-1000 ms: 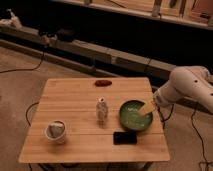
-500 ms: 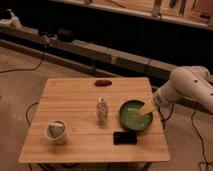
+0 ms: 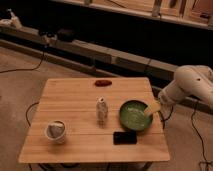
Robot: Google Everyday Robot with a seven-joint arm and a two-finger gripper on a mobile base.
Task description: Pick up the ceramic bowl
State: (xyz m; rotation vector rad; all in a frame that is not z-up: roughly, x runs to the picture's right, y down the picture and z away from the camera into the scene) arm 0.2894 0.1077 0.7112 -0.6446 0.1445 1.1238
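The ceramic bowl [image 3: 134,116] is wide, shallow and green with a darker rim. It sits on the right side of the wooden table [image 3: 75,100]. My gripper [image 3: 151,110] reaches in from the right on a white arm [image 3: 192,85] and is at the bowl's right rim. I cannot tell whether it touches the bowl.
A small whitish cup [image 3: 56,131] stands at the front left. A small pale bottle [image 3: 101,110] stands mid-table, left of the bowl. A black flat object [image 3: 125,137] lies in front of the bowl. A small red object [image 3: 103,83] lies near the far edge.
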